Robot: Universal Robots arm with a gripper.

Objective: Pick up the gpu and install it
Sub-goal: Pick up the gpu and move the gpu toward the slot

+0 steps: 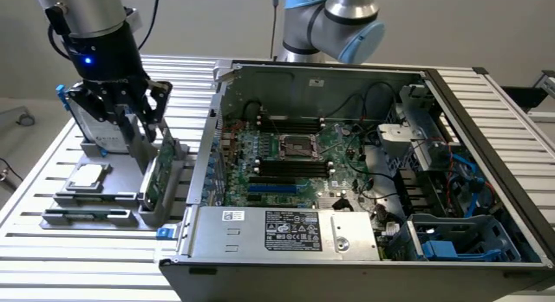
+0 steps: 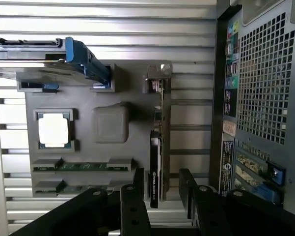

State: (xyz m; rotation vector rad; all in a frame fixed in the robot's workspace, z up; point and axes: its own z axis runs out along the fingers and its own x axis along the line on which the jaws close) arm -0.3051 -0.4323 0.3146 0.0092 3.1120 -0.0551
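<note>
Slatted table (image 1: 78, 253), exterior view's left: gripper (image 1: 144, 123) hangs open astride the upright gpu (image 2: 156, 147), which wants a centred, square pinch.

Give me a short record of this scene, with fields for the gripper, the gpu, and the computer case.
gripper: open, one finger on each side of the gpu
gpu: standing on edge in the grey holder, not lifted
also in holder: hard drive with blue rails, square silver chip
computer case: side open, motherboard exposed, on the exterior view's right
</note>
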